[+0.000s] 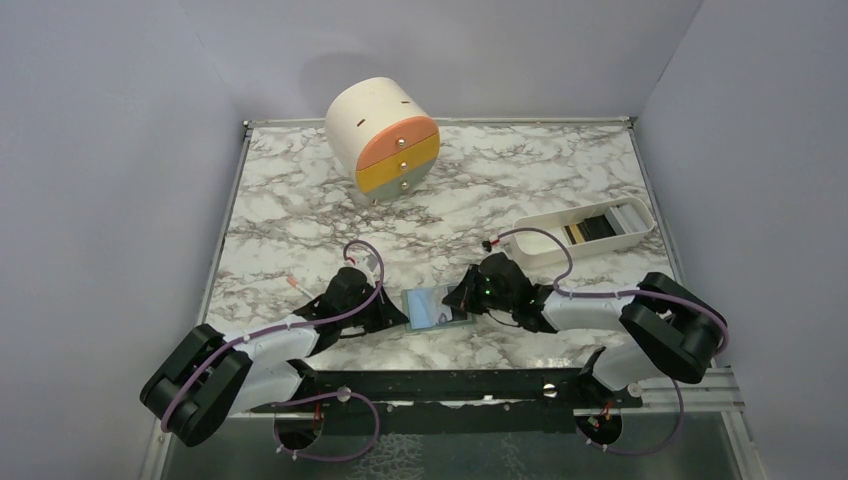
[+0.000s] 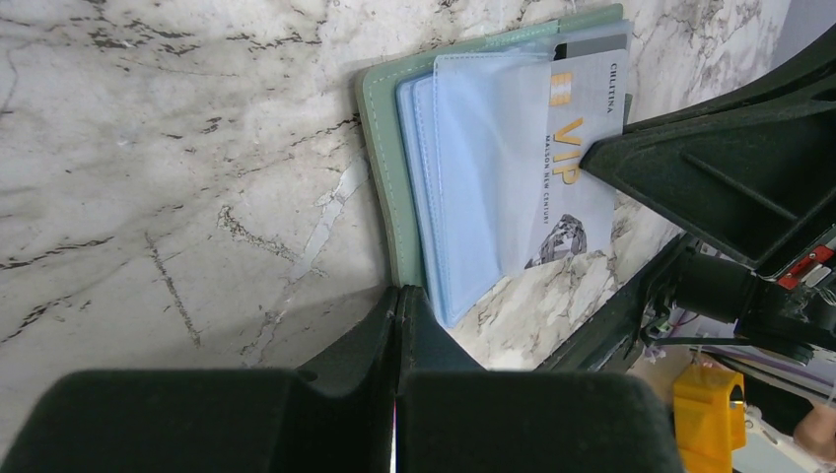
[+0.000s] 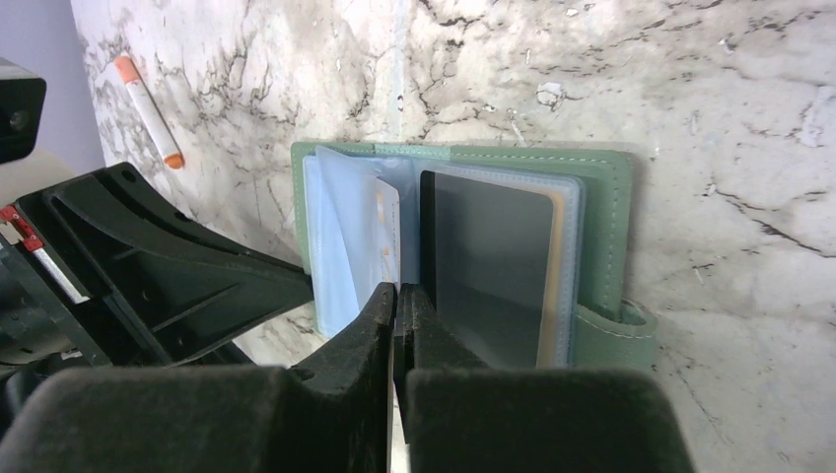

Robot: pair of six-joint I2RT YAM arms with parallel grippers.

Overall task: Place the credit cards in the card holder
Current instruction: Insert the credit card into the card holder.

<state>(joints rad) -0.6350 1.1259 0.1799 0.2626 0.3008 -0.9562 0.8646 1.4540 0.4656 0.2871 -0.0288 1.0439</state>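
Top external: lilac walls (image 1: 100, 150), marble table (image 1: 300, 200); left tool (image 1: 400, 318) and right tool (image 1: 460, 300) close together.

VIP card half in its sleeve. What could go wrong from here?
1. The pale grey VIP plastic card sits only partly in the clear blue sleeve; a skewed push may jam or buckle it.
2. The left end effector meets just one corner of the sage-green bifold wallet, so the wallet might pivot or slide.
3. The right end effector works close to the left one; they may collide.
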